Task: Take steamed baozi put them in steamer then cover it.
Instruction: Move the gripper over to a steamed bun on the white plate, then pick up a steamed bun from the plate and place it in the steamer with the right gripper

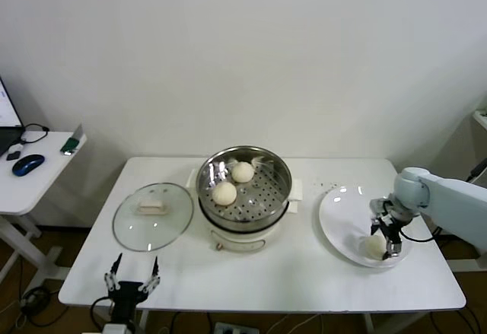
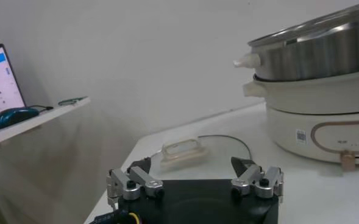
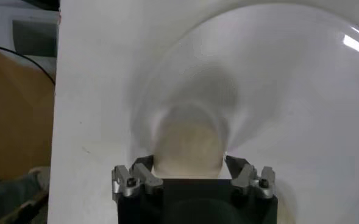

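The right gripper (image 1: 385,236) reaches down onto the flat white round plate (image 1: 338,208) at the table's right end, its dark fingers (image 3: 240,168) standing on either side of a smooth cream-white dough bun (image 3: 188,145); whether they press on it yet I cannot tell. The right wrist view shows the bun filling the gap between the jaws, which the head view only hints at. The left gripper (image 1: 132,278) hangs at the table's near-left edge with its fingers spread wide and nothing between them. Its wrist view looks across the clear round glass lid (image 2: 197,149) with its cream handle, lying flat beside the shiny stainless-steel steamer pot on its white base (image 2: 316,79). From the head view, two more buns (image 1: 233,182) sit on the steamer's perforated tray. The white table (image 1: 289,277) has bare room along its front edge; a pale wall stands behind, and a side desk with a blue mouse (image 1: 27,164) lies to the left.
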